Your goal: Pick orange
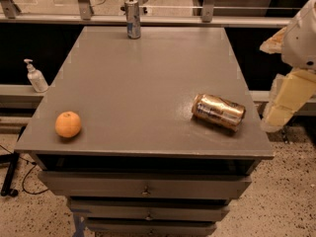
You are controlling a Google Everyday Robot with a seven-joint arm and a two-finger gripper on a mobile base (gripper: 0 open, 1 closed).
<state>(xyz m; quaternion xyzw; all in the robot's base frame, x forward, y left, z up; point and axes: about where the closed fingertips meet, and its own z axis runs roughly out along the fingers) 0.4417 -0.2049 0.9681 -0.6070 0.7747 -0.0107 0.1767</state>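
Note:
The orange [68, 124], small and round with dimpled skin, sits on the grey table top [143, 83] near its front left corner. My gripper [284, 102], cream-coloured under a white arm, hangs off the table's right edge, beside the right side of the top. It is far to the right of the orange and holds nothing that I can see.
A gold-brown drink can [218, 111] lies on its side near the table's right edge, between the gripper and the orange. A slim silver can [132, 18] stands upright at the back edge. A white pump bottle [35, 76] stands on a ledge to the left. Drawers [145, 186] are below the top.

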